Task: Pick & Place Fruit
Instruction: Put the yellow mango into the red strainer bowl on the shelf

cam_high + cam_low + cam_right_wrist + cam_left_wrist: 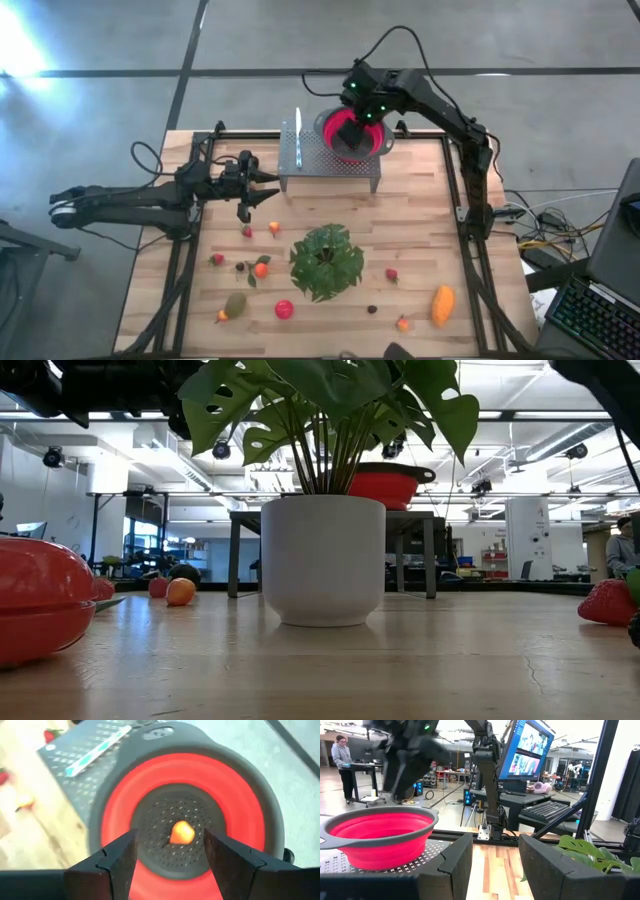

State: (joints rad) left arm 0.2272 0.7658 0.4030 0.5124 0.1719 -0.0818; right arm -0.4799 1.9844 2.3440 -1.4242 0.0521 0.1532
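A small orange fruit (182, 833) lies on the perforated bottom of the red colander bowl (240, 805), which stands on a perforated metal stand (320, 160) at the table's far side. My right gripper (170, 850) hangs open above the bowl, pointing steeply down, clear of the fruit. My left gripper (258, 192) waits open at the table's left, level, with nothing between its fingers. Several more fruits lie on the table: a red one (284, 309), an orange oblong one (443, 304), an olive-green one (235, 304) and small red ones (392, 274).
A green leafy plant in a white pot (323, 560) stands mid-table among the fruits. A light, slim stick-like object (297, 125) lies on the stand beside the bowl. A dark frame (452, 190) borders the wooden table. A keyboard (600, 315) sits off the right edge.
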